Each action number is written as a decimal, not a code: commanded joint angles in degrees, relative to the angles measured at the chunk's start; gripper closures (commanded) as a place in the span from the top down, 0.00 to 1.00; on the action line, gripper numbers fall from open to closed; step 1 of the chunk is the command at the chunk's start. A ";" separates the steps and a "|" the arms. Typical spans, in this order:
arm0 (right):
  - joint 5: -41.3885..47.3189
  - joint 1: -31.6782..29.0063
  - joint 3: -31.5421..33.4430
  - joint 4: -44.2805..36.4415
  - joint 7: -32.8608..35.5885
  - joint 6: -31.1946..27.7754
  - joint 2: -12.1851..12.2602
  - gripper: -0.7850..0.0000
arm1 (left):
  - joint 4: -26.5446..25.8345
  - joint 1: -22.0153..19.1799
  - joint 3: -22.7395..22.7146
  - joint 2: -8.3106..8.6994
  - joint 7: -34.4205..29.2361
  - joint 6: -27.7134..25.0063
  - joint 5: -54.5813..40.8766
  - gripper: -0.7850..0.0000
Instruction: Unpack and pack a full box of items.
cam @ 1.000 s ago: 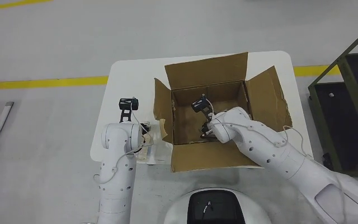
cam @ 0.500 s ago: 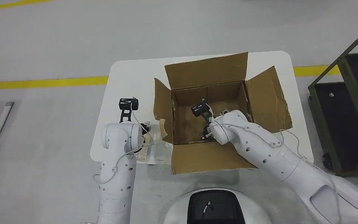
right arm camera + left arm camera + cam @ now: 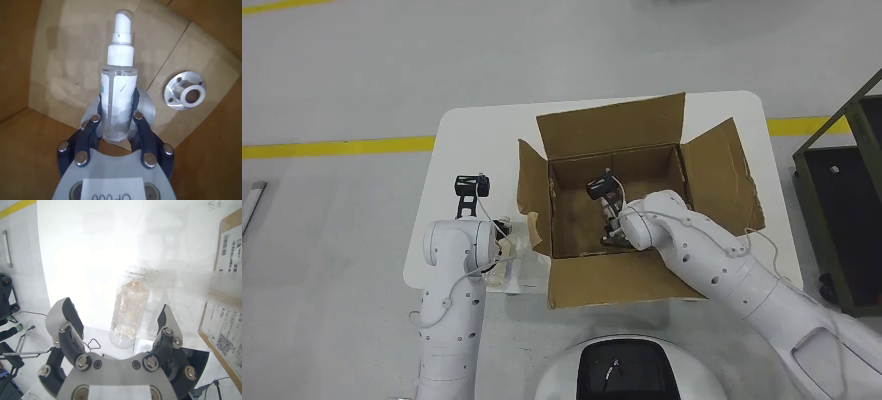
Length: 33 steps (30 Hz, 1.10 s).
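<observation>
An open cardboard box (image 3: 617, 160) stands on the white table (image 3: 482, 140). My right gripper (image 3: 614, 235) is down inside it, shut on a clear spray bottle (image 3: 118, 91) with a white pump and label, gripped around its lower body. A silver metal flange (image 3: 184, 94) lies on the box floor beside the bottle. Left of the box, my left gripper (image 3: 510, 245) hangs over the table. It is open (image 3: 117, 308), with a clear plastic bottle (image 3: 130, 311) lying on the table just ahead, between the lines of its fingers and untouched.
The box flaps spread outward; the left flap (image 3: 530, 190) is close to my left arm, and the box side with shipping labels (image 3: 226, 256) is beside the plastic bottle. A dark metal cart (image 3: 842, 180) stands right of the table. Bare table lies beyond the plastic bottle.
My right gripper has shifted slightly inside the box and closed on the spray bottle. The left arm has not moved.
</observation>
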 commanded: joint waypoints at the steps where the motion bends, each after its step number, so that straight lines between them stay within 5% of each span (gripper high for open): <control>1: 0.12 0.02 2.55 -2.52 -0.59 -0.92 0.54 0.00 | 0.00 0.00 0.00 0.00 0.00 0.00 0.00 1.00; 15: 5.45 -10.45 29.34 -29.87 -2.49 -10.34 6.07 0.00 | 0.00 0.00 0.00 0.00 0.00 0.00 0.00 1.00; 22: 6.34 -14.54 36.13 -38.61 -7.36 -13.83 7.13 0.00 | 0.00 0.00 0.00 0.00 0.00 0.00 0.00 1.00; 33: 3.18 -16.64 36.99 -38.75 -8.78 -15.07 7.54 0.00 | 0.00 0.00 0.00 0.00 0.00 0.00 0.00 1.00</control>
